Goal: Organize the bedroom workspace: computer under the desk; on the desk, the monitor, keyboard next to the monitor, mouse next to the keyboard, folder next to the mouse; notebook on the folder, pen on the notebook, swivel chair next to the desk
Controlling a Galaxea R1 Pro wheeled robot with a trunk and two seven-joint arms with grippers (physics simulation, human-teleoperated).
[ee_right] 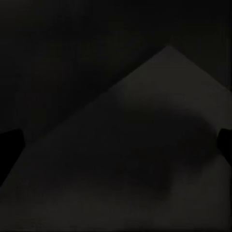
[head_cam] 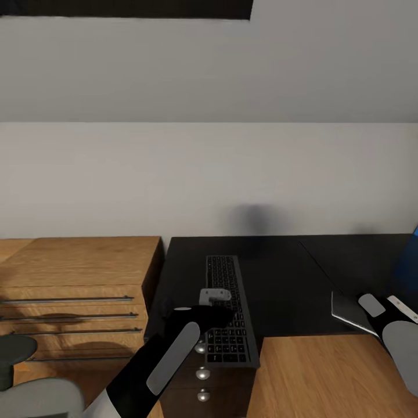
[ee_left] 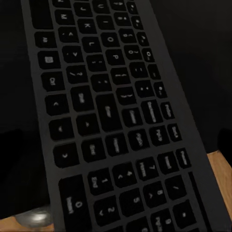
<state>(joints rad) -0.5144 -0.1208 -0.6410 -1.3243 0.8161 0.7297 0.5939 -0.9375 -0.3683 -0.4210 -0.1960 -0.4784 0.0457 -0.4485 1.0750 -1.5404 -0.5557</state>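
Black and grey, the left gripper (head_cam: 216, 297) sat right over the keyboard (head_cam: 228, 313), about midway along its length and toward its left edge. Its jaws were spread apart; the left wrist view looked straight down onto the keys (ee_left: 121, 121) at close range and showed dark fingertips at its left and right edges. The keyboard's long axis ran away from the robot toward the wall, its near end jutting over the front edge of the desk (head_cam: 278, 273). The left arm was plainly the nearer one for it.

The right gripper (head_cam: 371, 305) hovered at the desk's right part, just beside a thin dark grey sheet, probably the notebook (head_cam: 348, 310), whose corner filled much of the right wrist view (ee_right: 145, 145); that hand's jaws were also spread apart. A sliver of blue (head_cam: 409, 255), possibly the folder, showed at the right margin.

The matte black top lay bare behind the keyboard. An oak drawer unit (head_cam: 81, 278) with bar handles stood against the desk's left side, under a plain grey sloped wall (head_cam: 209, 168).
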